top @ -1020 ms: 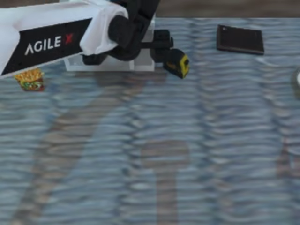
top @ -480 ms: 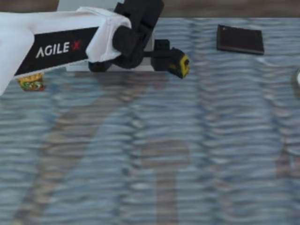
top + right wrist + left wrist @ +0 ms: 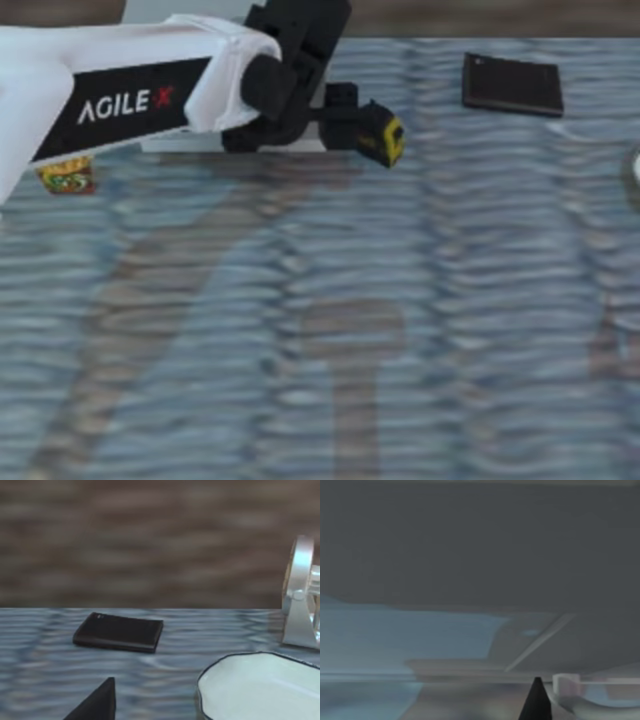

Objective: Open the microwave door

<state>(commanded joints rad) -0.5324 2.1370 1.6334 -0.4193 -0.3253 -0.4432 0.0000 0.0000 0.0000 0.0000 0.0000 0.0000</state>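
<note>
The white-grey microwave point(image 3: 180, 146) stands at the back left of the table, mostly hidden under my left arm. My left gripper point(image 3: 338, 108) is at the microwave's right front corner. The left wrist view is pressed up against the microwave: the grey window of the microwave door point(image 3: 480, 545) fills it, with the pale blue table top point(image 3: 395, 635) showing low down and a white frame strip point(image 3: 470, 667) below that. How far the door stands from the body cannot be made out. My right gripper point(image 3: 100, 702) is parked off the right of the top view.
A black and yellow block point(image 3: 382, 133) sits right beside the left gripper. A flat dark book point(image 3: 512, 84) point(image 3: 119, 632) lies at the back right. A fries pack point(image 3: 65, 178) peeks out under the left arm. A white dish point(image 3: 260, 685) and a silver stand point(image 3: 300, 600) are near the right gripper.
My left arm has shifted a little to the right and toward the front, covering more of the fries pack and the microwave. In the last half second it barely moved.
</note>
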